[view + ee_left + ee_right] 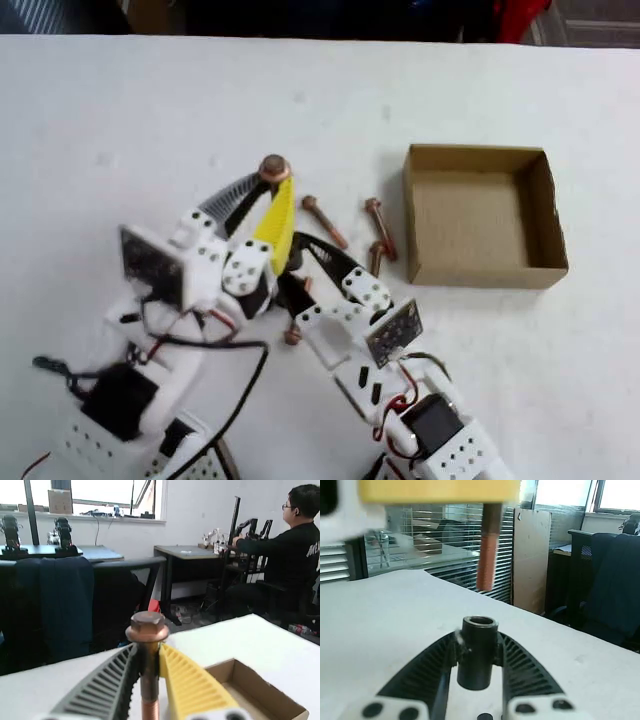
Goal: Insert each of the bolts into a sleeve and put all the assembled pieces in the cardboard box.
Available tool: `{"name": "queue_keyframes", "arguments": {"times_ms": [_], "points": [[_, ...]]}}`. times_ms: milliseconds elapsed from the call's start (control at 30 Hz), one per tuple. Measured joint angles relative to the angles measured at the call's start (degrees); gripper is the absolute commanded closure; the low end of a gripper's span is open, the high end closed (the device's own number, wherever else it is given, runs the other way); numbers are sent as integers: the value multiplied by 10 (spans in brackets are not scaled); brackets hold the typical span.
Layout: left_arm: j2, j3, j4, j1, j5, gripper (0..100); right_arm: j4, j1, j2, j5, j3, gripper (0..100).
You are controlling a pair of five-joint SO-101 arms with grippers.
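One copper bolt (pixel 148 626) stands upright, its shank pinched between the left gripper's (pixel 148 655) ribbed grey and yellow fingers. One black tubular sleeve (pixel 477 660) is clamped upright in the right gripper (pixel 477 642), just under the bolt's tip and not touching it. Four loose bolts seem to lie on the white table (pixel 120 100): one alone (pixel 323 221), one partly hidden by the right gripper and two overlapping (pixel 380 232) just beside the single open cardboard box (pixel 490 272).
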Motion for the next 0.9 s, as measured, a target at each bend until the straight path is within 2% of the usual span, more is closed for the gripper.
{"name": "queue_keyframes", "arguments": {"times_ms": [167, 333, 500, 900], "points": [[-34, -47, 0, -29, 0, 977, 7, -1, 0, 0, 0, 981], [16, -55, 4, -34, 3, 977, 7, -1, 0, 0, 0, 981], [26, -55, 11, -20, 45, 977, 8, -1, 0, 0, 0, 981], [27, -18, 12, 7, 53, 977, 9, -1, 0, 0, 0, 981]]}}
